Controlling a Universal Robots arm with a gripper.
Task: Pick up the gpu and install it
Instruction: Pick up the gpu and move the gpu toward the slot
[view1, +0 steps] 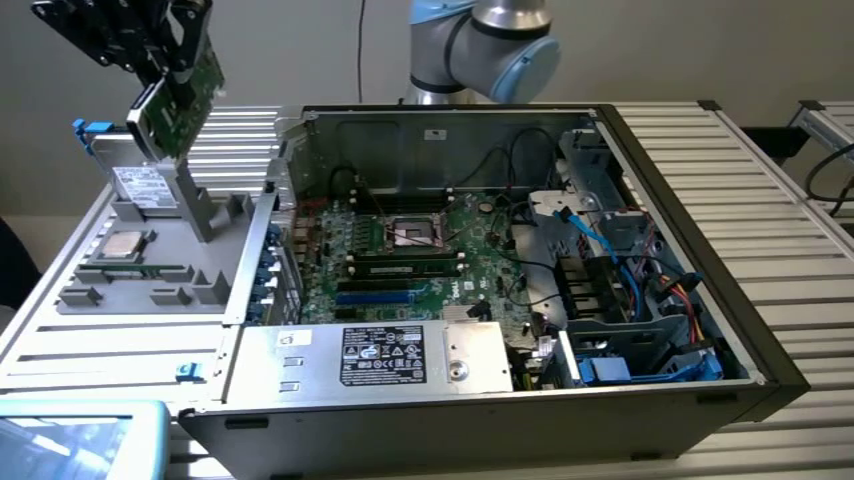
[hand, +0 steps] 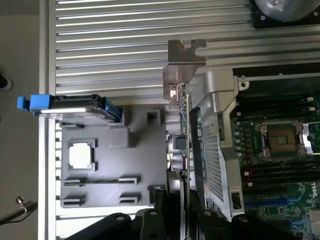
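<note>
One gpu (view1: 184, 108) hangs tilted in the air, clamped edge-on between the closed fingers of the tool (view1: 174, 62). It is above the grey parts holder (view1: 147, 285) on the bench (view1: 761, 160). Its silver bracket (hand: 186, 52) seems farthest from the tool. The open computer case (view1: 674, 215) sits beside the holder, at the exterior view's right.

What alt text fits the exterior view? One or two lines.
The gripper grips the gpu, tilted, over a grey parts tray at the exterior view's left. Beside the tray, an open computer case lies flat with its motherboard exposed, and the arm rises behind it.
</note>
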